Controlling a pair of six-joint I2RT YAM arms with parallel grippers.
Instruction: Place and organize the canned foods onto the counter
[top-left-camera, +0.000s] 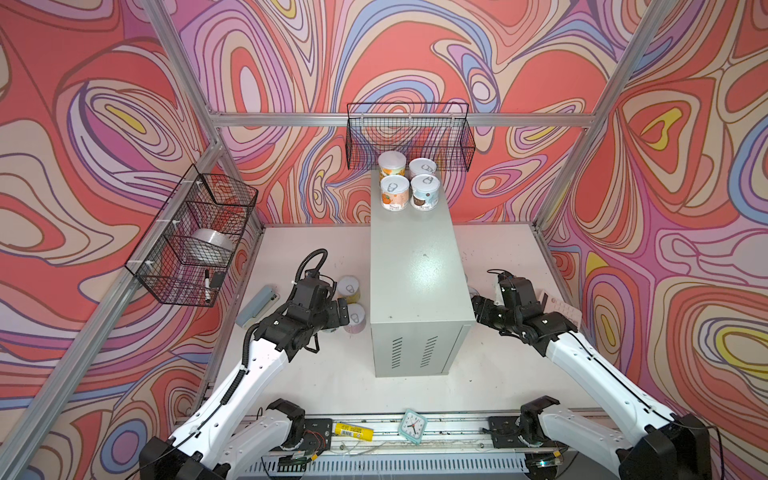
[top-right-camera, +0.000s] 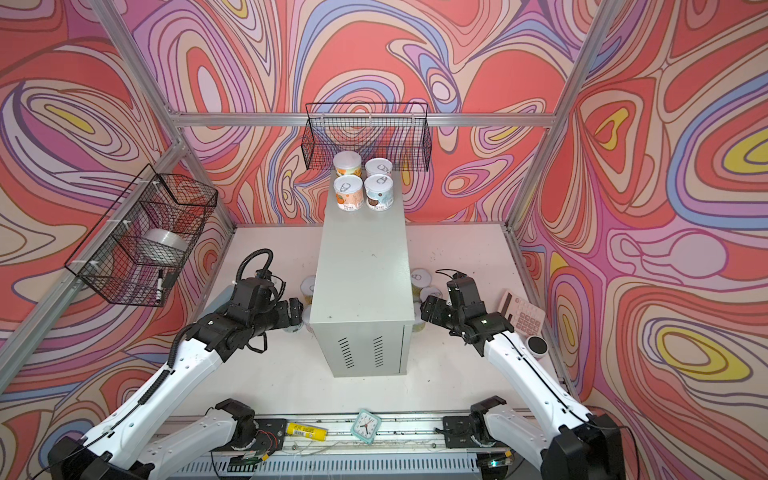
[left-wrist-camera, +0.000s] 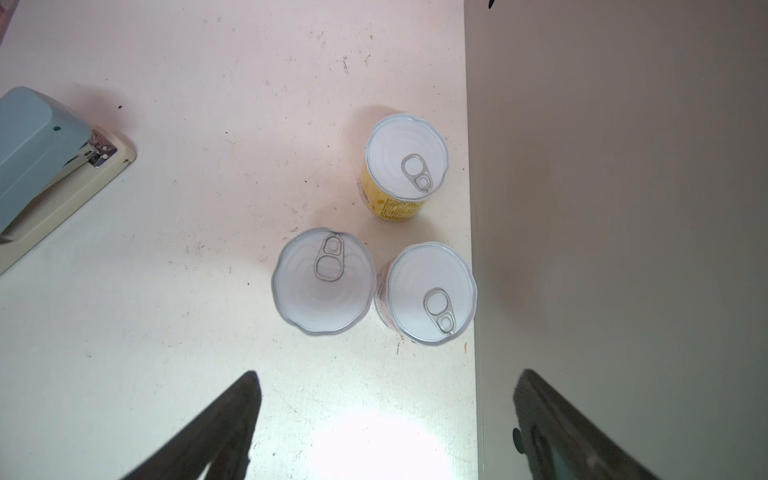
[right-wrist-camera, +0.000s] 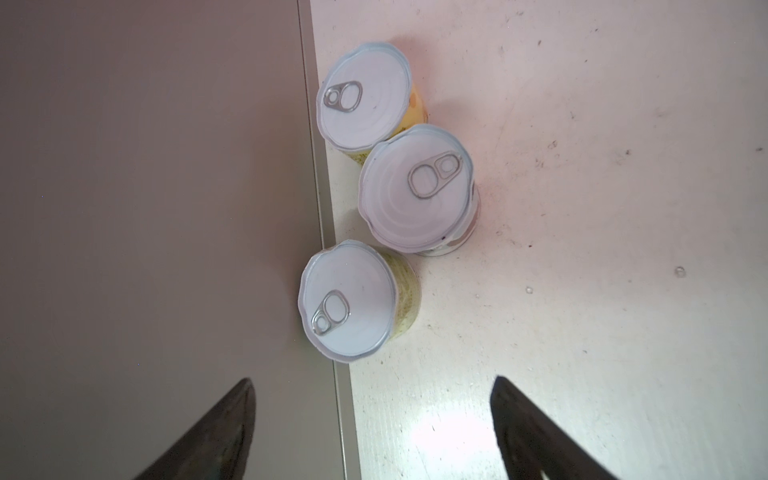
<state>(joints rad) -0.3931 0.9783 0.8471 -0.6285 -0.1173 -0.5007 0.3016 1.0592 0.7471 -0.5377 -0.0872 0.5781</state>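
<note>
- We are looking at the counter (top-left-camera: 419, 266), which is standing upright in the middle of the white tabletop (top-left-camera: 332, 374), its vent slits facing the arm bases.
- At its far end, four cans are standing upright in a two-by-two block. An orange-labelled can (top-left-camera: 394, 195) and a brown-labelled can (top-left-camera: 424, 193) are in front. A striped can (top-left-camera: 392, 166) and a rear can (top-left-camera: 422, 167), of which we are seeing little but the lid, are behind.
- We are finding three more cans on the tabletop beside the counter's left wall, in the left wrist view. A yellow can (left-wrist-camera: 406, 160) is standing apart from the other two. A pink-labelled can (left-wrist-camera: 430, 295) is just beside the wall, and a plain-lidded can (left-wrist-camera: 324, 282) is close against it.
- The left gripper (left-wrist-camera: 388, 374) is hovering above this trio, fingers spread wide with nothing between them.
- Three cans are crowding together beside the counter's right wall, in the right wrist view: an orange-yellow can (right-wrist-camera: 363, 95), a middle can (right-wrist-camera: 415, 187) and a green-yellow can (right-wrist-camera: 347, 299).
- The right gripper (right-wrist-camera: 373, 379) is hovering over them, its fingers likewise spread wide and gripping nothing.
- A blue stapler (left-wrist-camera: 41, 158) is lying on the tabletop, well apart from the left trio.
</note>
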